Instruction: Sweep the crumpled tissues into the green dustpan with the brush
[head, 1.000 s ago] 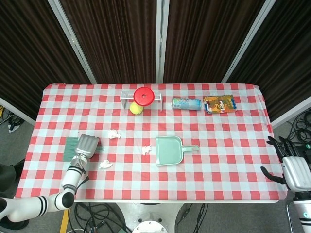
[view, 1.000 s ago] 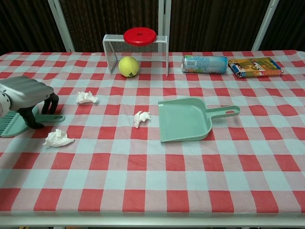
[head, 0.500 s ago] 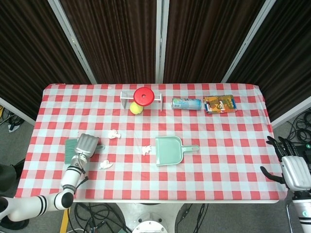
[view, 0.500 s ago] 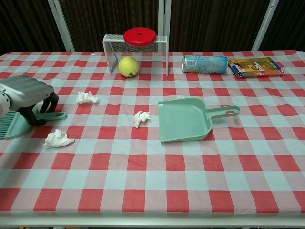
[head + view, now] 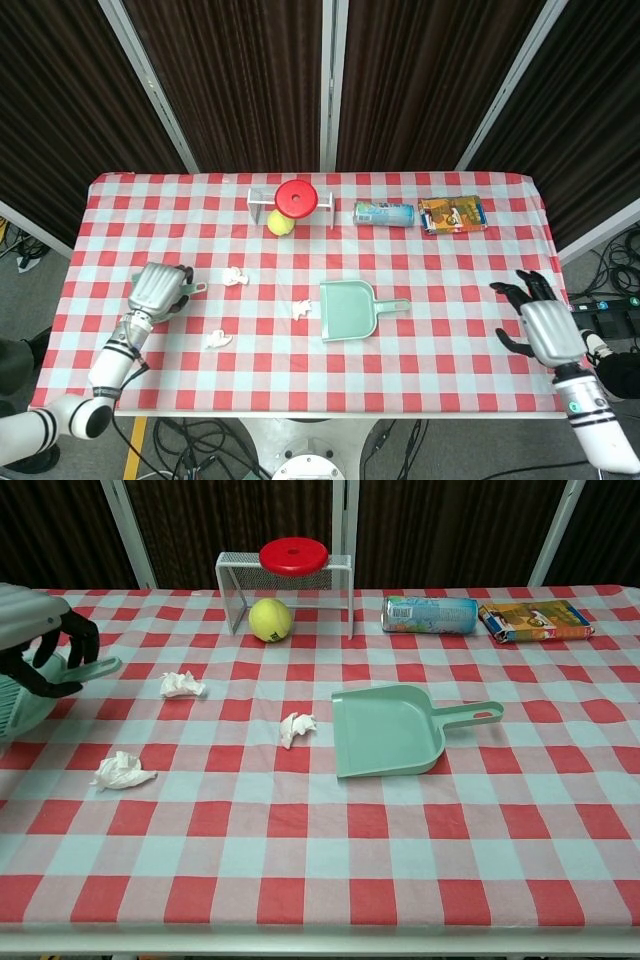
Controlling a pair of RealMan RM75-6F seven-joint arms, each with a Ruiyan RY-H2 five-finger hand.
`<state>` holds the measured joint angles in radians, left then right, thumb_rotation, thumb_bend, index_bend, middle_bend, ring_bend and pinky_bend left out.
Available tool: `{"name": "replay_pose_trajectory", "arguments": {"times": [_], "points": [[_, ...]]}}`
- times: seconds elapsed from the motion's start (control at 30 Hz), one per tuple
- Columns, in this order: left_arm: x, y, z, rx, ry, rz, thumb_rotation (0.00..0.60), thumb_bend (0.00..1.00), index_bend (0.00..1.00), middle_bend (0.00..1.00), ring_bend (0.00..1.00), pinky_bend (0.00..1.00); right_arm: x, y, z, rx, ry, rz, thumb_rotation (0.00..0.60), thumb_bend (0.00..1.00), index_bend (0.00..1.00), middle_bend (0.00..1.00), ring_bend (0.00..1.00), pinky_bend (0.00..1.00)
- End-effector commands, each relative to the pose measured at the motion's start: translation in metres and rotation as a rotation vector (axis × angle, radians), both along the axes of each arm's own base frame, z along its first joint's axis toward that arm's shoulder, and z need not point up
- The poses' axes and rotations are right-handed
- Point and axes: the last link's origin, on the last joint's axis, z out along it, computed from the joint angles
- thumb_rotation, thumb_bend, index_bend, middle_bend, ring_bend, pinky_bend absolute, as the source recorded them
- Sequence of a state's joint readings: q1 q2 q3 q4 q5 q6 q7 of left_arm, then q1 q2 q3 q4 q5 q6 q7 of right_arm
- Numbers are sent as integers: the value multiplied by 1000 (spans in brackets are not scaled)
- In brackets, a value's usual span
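Observation:
The green dustpan (image 5: 349,309) (image 5: 386,731) lies flat mid-table, handle pointing right. Three crumpled tissues lie left of it: one close to its mouth (image 5: 301,309) (image 5: 296,728), one further back (image 5: 235,276) (image 5: 181,685), one nearer the front (image 5: 217,339) (image 5: 122,771). My left hand (image 5: 158,288) (image 5: 35,638) grips the green brush (image 5: 92,668) and holds it lifted above the table's left side, left of all the tissues. My right hand (image 5: 541,327) hovers open over the table's right edge, holding nothing; the chest view does not show it.
At the back stand a white wire rack (image 5: 262,199) (image 5: 240,583) topped by a red disc (image 5: 296,196) (image 5: 293,555), with a yellow tennis ball (image 5: 279,224) (image 5: 270,619) under it. A can (image 5: 384,214) (image 5: 429,614) and a snack packet (image 5: 452,214) (image 5: 537,619) lie to their right.
My left hand has raised the brush off the cloth. My right hand has moved in over the table's right edge.

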<state>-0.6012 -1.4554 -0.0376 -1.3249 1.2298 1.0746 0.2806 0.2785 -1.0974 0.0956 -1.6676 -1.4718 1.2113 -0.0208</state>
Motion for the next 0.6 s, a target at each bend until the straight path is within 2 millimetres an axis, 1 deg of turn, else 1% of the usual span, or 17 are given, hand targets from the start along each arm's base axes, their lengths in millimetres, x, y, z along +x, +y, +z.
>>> {"name": "replay_pose_trajectory", "arguments": {"times": [0.03,0.1,0.23,0.37,0.5,0.6], "points": [[-17,-10,26,40,-23,-30,600,442,542,561,629,922,24,-27,-29,52,1,35,600,147,276,335,92,0],[-19,-12,31,43,-30,-37,600,442,542,561,628,922,33,-39,-46,83,21,44,600,146,283,344,92,0],[-23,-18,34,29,-27,-47,600,441,542,561,628,923,48,-54,-75,126,63,54,600,147,290,355,93,5],[-25,-23,33,7,-21,-50,600,441,542,561,628,923,61,-64,-102,155,102,71,600,152,308,365,94,8],[-26,-27,32,-9,-14,-57,600,443,542,561,627,922,67,-71,-122,181,146,75,600,212,333,379,110,13],[-26,-31,30,-26,-10,-58,600,443,542,561,627,922,70,-74,-135,191,185,80,600,213,342,388,114,13]]}}
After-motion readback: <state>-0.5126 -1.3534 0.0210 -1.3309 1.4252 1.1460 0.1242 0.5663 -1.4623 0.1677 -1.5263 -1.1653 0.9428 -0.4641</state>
